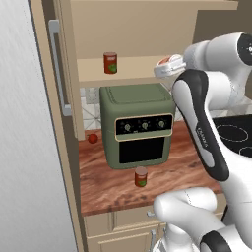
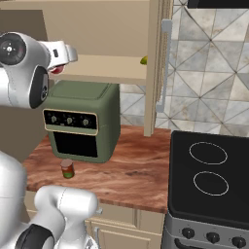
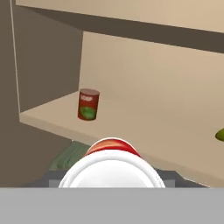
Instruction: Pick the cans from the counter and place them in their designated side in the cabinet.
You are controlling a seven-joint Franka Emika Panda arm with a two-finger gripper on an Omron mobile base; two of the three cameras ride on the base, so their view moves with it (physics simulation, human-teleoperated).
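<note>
A bright red can (image 3: 112, 162) with a white top sits right in front of the hand camera, and my gripper (image 1: 169, 67) is shut on it at the front edge of the cabinet shelf (image 1: 138, 69). The same can shows as a red patch (image 2: 57, 70) under the hand. A brown-red can with a green label (image 1: 110, 63) (image 3: 88, 105) stands upright on the shelf's left side. Another such can (image 1: 141, 176) (image 2: 67, 168) stands on the counter (image 1: 113, 189) in front of the oven.
A green oven (image 1: 138, 125) fills the counter below the shelf. A small red fruit (image 1: 92, 139) lies left of it. The cabinet door (image 1: 61, 74) hangs open at the left, a green item (image 3: 220, 134) lies on the shelf's right, and the black stovetop (image 2: 209, 170) is to the right.
</note>
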